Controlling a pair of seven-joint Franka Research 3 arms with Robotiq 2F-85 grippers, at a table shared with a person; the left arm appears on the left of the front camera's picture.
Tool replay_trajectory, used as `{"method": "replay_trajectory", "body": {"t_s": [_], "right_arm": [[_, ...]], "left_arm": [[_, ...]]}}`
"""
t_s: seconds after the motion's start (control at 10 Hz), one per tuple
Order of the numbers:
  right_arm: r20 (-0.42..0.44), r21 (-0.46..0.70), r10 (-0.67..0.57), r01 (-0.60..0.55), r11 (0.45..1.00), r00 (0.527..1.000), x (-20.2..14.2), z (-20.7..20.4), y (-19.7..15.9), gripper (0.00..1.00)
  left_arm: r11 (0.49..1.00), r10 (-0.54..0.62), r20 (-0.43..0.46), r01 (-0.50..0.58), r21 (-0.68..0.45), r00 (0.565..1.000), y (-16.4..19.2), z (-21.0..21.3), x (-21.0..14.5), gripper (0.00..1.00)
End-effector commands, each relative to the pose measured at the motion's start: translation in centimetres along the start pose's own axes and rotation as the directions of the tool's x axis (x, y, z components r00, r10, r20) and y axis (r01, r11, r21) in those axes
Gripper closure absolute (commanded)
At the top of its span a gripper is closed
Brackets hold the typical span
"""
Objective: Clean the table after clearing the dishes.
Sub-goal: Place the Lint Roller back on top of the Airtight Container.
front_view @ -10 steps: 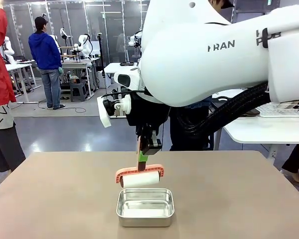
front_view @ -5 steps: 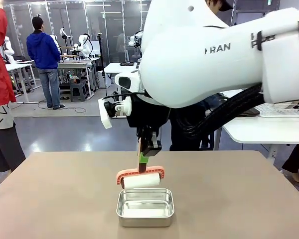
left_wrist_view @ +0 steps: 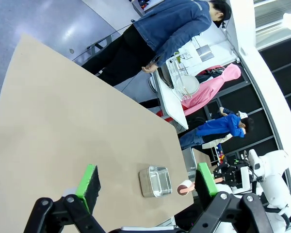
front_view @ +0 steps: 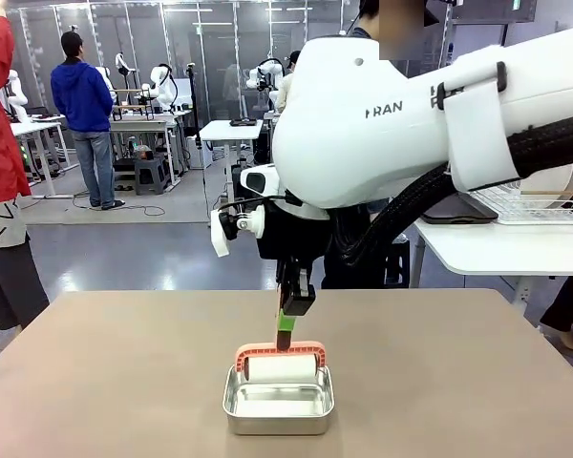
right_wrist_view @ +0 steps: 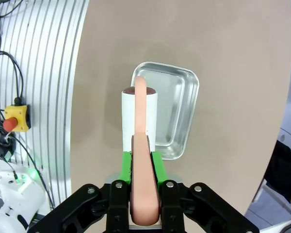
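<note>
Moved: since the earlier frame the right hand [front_view: 285,336] has carried the pink-framed lint roller [front_view: 281,364] lower and a little toward the robot's right, so its white roll now sits at the far rim of the steel pan [front_view: 278,408] rather than hanging above it.
Right hand: clamped on the roller's pink handle, green pads either side.
Left hand [left_wrist_view: 144,180]: fingers wide apart, holding nothing, high over the tabletop.
Tabletop [front_view: 95,382]: bare beige around the pan, which stands near the robot's edge.
Risk: a judgement only; if the roll catches the pan's rim, the light pan could slide or tip.
Right wrist view: looks straight down the handle, showing the roll [right_wrist_view: 139,119] overlapping the pan's edge; whether they touch cannot be told.
Left wrist view: shows a person in a denim jacket [left_wrist_view: 177,24] at the far side.
</note>
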State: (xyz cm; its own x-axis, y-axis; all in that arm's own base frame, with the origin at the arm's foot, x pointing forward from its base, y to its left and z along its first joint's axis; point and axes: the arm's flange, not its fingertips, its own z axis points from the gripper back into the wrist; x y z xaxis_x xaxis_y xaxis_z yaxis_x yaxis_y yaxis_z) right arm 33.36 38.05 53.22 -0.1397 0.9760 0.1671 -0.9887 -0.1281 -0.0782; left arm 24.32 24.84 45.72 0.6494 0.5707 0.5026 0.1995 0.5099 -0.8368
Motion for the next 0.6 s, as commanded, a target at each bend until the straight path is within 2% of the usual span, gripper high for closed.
{"method": "replay_trajectory", "body": {"t_s": [0.0,0.2,0.5], "right_arm": [[0.034,0.030,-0.060,0.059,0.998,0.998,-0.3,-1.2,-0.6,0.79],[-0.011,0.065,-0.087,0.087,0.994,0.996,-0.5,-3.8,-2.9,0.79],[-0.014,0.114,-0.135,0.135,0.984,0.991,-0.7,-8.2,-6.3,0.79]], "left_arm": [[1.000,-0.003,-0.012,0.003,-0.003,1.000,-0.2,0.4,0.0,0.00],[1.000,-0.003,-0.012,0.003,-0.003,1.000,-0.2,0.4,0.0,0.00],[1.000,-0.003,-0.012,0.003,-0.003,1.000,-0.2,0.4,0.0,0.00]]}}
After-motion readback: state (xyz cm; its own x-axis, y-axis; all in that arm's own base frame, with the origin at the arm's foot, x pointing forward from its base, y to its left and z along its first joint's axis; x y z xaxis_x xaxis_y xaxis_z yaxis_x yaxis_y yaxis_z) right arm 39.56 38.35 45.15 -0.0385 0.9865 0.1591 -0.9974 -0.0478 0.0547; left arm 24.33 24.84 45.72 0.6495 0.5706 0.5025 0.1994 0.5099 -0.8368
